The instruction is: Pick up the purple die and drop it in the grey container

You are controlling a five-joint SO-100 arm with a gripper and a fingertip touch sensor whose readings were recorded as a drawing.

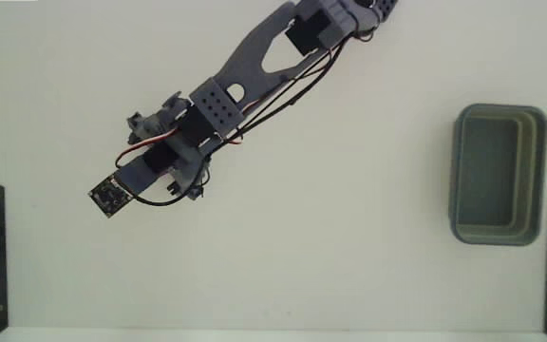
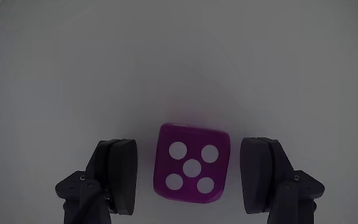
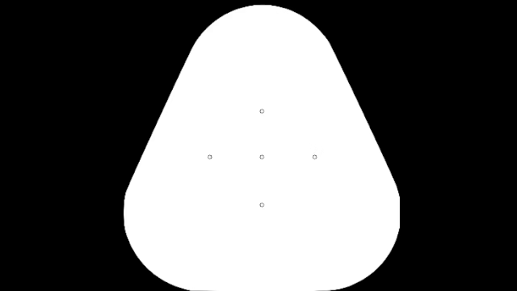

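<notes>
**Pincer straddling the purple die, grey container far off**

Wrist view: purple die (image 2: 192, 164) resting on the white table (image 2: 179, 56), 5-pip face up, between the 2 dark fingers (image 2: 118, 174) of the pincer (image 2: 191, 177). Narrow gap visible on each side of the die; fingers spread slightly wider than the cube, not gripping it, nothing held.

Fixed view: grey arm (image 1: 254, 66) reaching from the top edge diagonally down to the left, ending over the left-centre of the table (image 1: 349, 237). Black square circuit board (image 1: 109, 197) at the arm's lower tip, with dark cables looping alongside. Die hidden beneath the arm in this view. Grey container (image 1: 498, 173) upright near the right edge, well apart from the pincer, interior empty.
</notes>
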